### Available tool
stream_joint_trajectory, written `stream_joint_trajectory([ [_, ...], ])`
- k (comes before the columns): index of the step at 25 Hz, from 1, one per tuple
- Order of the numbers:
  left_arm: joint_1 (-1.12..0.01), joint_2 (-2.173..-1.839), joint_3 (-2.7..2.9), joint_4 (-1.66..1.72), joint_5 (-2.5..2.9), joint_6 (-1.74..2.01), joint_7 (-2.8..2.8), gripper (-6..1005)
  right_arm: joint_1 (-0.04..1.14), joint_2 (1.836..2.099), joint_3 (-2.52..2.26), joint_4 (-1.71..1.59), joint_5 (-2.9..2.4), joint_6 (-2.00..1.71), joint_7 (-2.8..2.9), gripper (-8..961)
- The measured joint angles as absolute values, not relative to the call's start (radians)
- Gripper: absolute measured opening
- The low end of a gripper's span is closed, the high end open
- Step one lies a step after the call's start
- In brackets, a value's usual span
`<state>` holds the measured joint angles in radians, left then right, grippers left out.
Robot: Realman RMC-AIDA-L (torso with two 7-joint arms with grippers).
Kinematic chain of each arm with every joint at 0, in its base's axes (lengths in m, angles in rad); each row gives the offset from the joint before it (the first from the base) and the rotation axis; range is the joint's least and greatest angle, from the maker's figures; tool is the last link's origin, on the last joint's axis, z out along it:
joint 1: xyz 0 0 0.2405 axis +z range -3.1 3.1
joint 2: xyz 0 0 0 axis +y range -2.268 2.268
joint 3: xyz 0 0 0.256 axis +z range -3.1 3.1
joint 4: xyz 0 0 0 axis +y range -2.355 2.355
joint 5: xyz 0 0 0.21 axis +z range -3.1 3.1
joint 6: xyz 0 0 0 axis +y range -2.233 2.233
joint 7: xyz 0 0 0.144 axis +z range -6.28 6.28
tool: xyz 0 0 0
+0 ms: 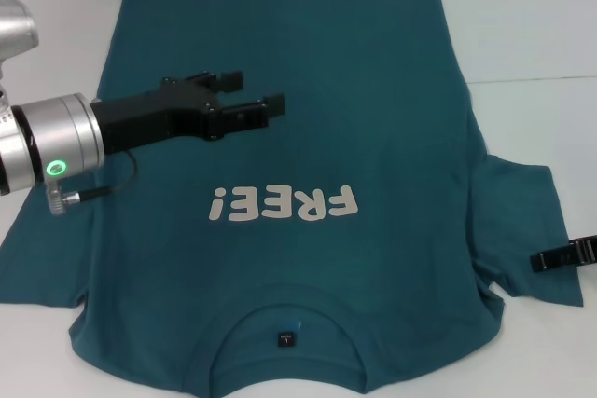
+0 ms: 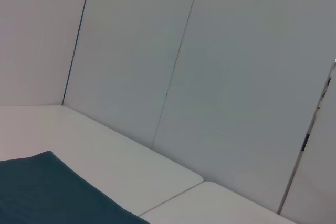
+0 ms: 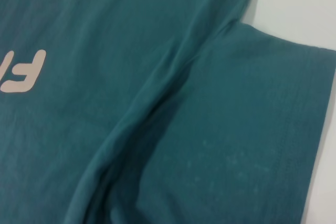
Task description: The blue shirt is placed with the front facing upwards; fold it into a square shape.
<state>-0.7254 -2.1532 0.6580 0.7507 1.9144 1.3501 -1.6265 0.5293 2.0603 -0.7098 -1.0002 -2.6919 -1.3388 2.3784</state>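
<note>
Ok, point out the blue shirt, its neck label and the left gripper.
blue shirt [image 1: 373, 90], head view, bare chest fabric.
neck label [image 1: 285, 338], head view, label's middle.
left gripper [image 1: 256, 93], head view, between fingertips.

The large dark teal-blue short-sleeved cotton T-shirt [image 1: 373, 118] lies spread flat on the white table [image 1: 541, 34], filling most of the head view. Its ribbed round collar [image 1: 284, 309] sits at the bottom centre of the frame, its hem along the top edge. The pale "FREE!" lettering [image 1: 283, 203] lies in the middle, just above the collar. The left gripper [image 1: 254, 98] hangs over the shirt in the upper left, above the lettering. The right gripper [image 1: 565, 256] sits at the right edge, beside the sleeve [image 1: 518, 221].
</note>
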Motion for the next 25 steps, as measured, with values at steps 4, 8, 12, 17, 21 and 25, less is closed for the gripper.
stream_joint_trajectory([
  [4, -0.726, -2.152, 0.658, 0.752, 1.914, 1.350, -1.627, 874, 0.535, 2.065, -0.710, -0.999, -2.703, -1.338, 2.377, 780],
  [8, -0.727, -2.152, 0.658, 0.752, 1.914, 1.350, -1.627, 874, 0.542, 2.066, -0.710, -0.988, -2.713, -1.329, 2.380, 757],
  [12, -0.727, -2.152, 0.658, 0.752, 1.914, 1.350, -1.626, 874, 0.551, 2.061, -0.709, -0.967, -2.715, -1.324, 2.382, 734],
  [17, -0.727, -2.152, 0.658, 0.751, 1.914, 1.350, -1.625, 875, 0.555, 2.059, -0.709, -0.954, -2.714, -1.323, 2.384, 690],
  [21, -0.727, -2.153, 0.658, 0.752, 1.914, 1.350, -1.624, 875, 0.556, 2.058, -0.709, -0.951, -2.714, -1.323, 2.387, 637],
  [25, -0.724, -2.155, 0.658, 0.753, 1.914, 1.350, -1.625, 875, 0.558, 2.058, -0.709, -0.949, -2.715, -1.323, 2.388, 591],
])
